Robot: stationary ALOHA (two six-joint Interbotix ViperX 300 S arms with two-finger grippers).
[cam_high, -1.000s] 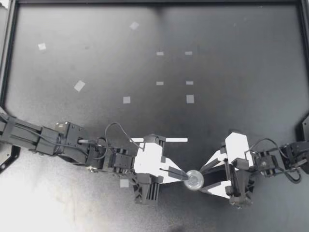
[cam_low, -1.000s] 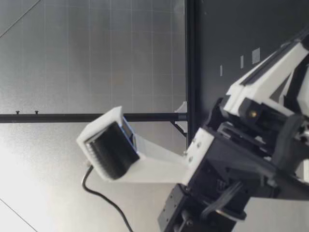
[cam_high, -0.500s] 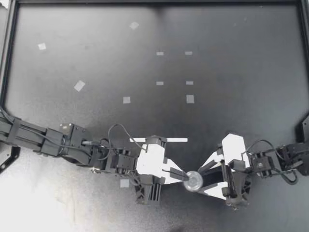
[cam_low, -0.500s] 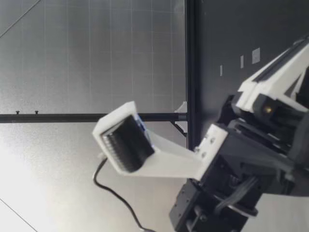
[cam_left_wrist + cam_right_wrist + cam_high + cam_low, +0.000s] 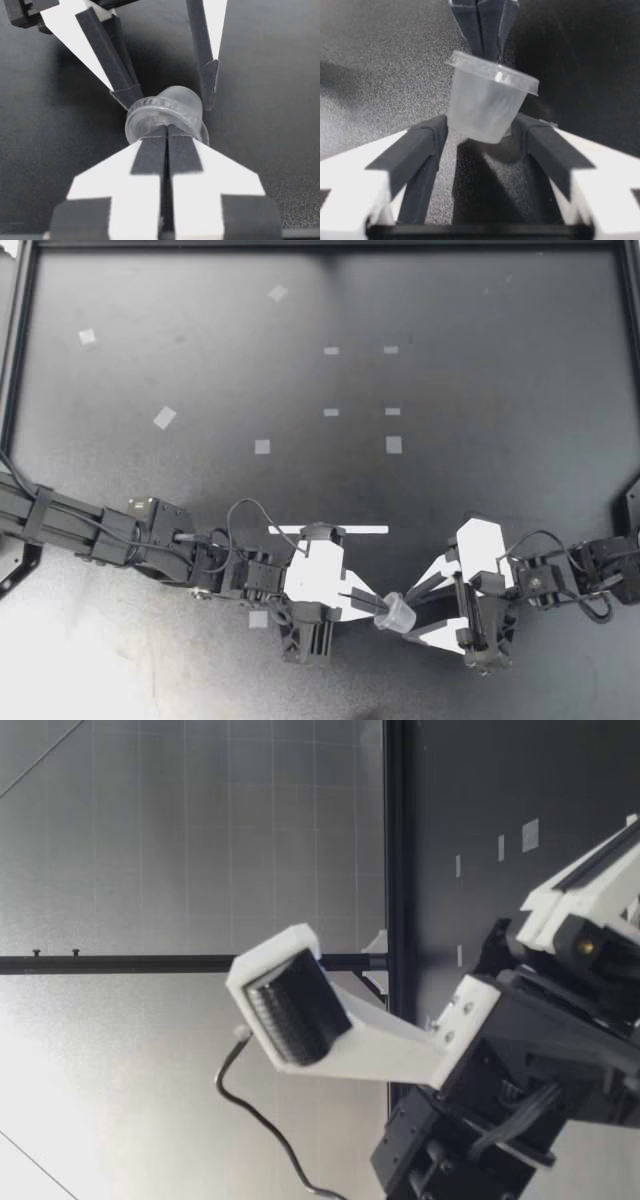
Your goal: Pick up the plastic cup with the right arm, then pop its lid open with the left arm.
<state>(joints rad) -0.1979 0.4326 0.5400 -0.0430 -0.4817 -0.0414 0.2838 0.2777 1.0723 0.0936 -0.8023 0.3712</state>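
A small clear plastic cup hangs tilted near the table's front edge, its rim toward my left gripper. That gripper is shut on the cup's rim, its fingers pressed together. My right gripper stands open, one finger on each side of the cup's body. The fingertips sit very close to the cup's base, and I cannot tell whether they touch it. The low view shows one gripper's wrist camera on its white mount raised above the table; the cup is hidden there.
Several small white tape marks lie flat on the black table. A longer white strip lies just beyond my left gripper. A black frame rail runs along the table's left and far edges.
The cup has tipped from rim-up to leaning on its side in my left gripper. My right gripper shifted slightly left. The raised camera in the low view has sunk toward the table.
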